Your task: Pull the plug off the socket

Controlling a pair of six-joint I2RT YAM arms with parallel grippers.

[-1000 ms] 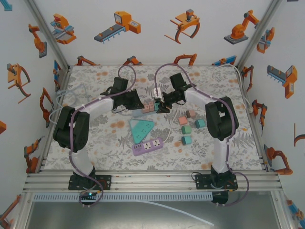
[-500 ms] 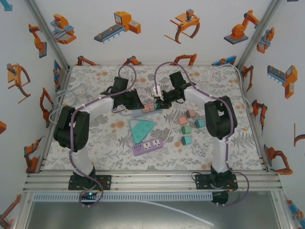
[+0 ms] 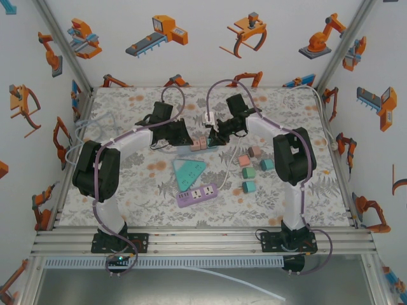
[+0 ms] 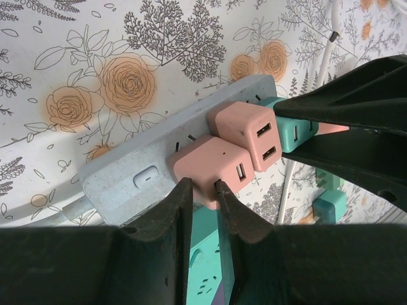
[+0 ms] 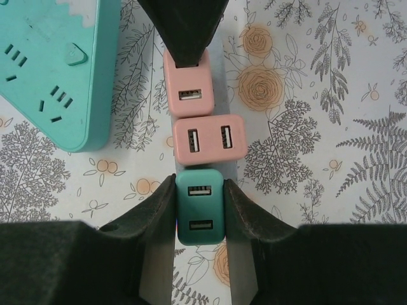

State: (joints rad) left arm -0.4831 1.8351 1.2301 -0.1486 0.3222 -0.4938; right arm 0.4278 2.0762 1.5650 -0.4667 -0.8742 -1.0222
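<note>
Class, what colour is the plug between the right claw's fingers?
The plug is teal; right wrist view.

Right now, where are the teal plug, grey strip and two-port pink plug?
teal plug (image 5: 200, 211), right wrist view, top face.
grey strip (image 4: 113, 180), left wrist view, beside its button.
two-port pink plug (image 5: 209, 141), right wrist view, top face.

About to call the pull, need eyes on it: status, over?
Right gripper shut on teal plug, seated at end of grey strip. Left gripper shut on far pink plug. Double-port pink plug close beside the teal one.
</note>
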